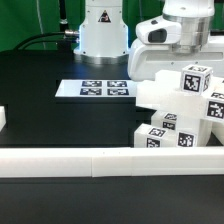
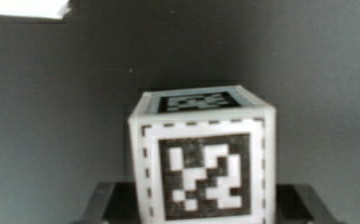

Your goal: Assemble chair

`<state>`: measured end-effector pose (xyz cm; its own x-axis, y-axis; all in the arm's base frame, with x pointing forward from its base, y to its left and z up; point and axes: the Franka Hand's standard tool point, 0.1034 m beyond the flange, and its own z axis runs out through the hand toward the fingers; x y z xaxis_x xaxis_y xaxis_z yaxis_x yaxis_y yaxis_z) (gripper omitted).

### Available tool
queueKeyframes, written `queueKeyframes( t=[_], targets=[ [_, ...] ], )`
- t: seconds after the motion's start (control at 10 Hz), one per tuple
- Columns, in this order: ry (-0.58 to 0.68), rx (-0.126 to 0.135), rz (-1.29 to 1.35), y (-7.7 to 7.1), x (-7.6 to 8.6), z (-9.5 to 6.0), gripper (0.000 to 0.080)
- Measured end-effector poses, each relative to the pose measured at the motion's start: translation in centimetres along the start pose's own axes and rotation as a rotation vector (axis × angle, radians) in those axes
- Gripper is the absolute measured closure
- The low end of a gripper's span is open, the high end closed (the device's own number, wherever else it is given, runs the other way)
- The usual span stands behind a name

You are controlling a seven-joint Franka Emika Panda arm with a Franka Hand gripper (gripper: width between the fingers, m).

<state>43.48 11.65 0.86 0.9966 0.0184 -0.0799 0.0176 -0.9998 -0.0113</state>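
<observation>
you have the gripper [image 2: 195, 200] closed on a tagged post [image 2: 202, 150], held upright, likely so it seats squarely into the chair [image 1: 180, 118].

Marker board [image 1: 105, 89] lies flat on black bench [image 1: 40, 110], away from end effector; white border rail [image 1: 70, 158] along bench's near edge.

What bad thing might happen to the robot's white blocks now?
1. The chair parts sit bunched together under the arm, so a nudge might knock one over.
2. They lie close to the border rail, leaving little room to move.
3. In the wrist view, the tagged post sits in the lower middle of the picture and the fingers barely show, so the grip is hard to judge and it might slip.
</observation>
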Motion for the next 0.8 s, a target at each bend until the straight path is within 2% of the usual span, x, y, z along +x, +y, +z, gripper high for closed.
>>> queueKeyframes(
  t=[0.5, 0.6, 0.8],
  targets=[
    [0.003, 0.001, 0.004, 0.4, 0.3, -0.1, 0.0516],
    [0.001, 0.004, 0.002, 0.8, 0.7, -0.5, 0.0516],
    [-0.018, 0.021, 0.007, 1.3, 1.9, -2.9, 0.0515]
  ],
)
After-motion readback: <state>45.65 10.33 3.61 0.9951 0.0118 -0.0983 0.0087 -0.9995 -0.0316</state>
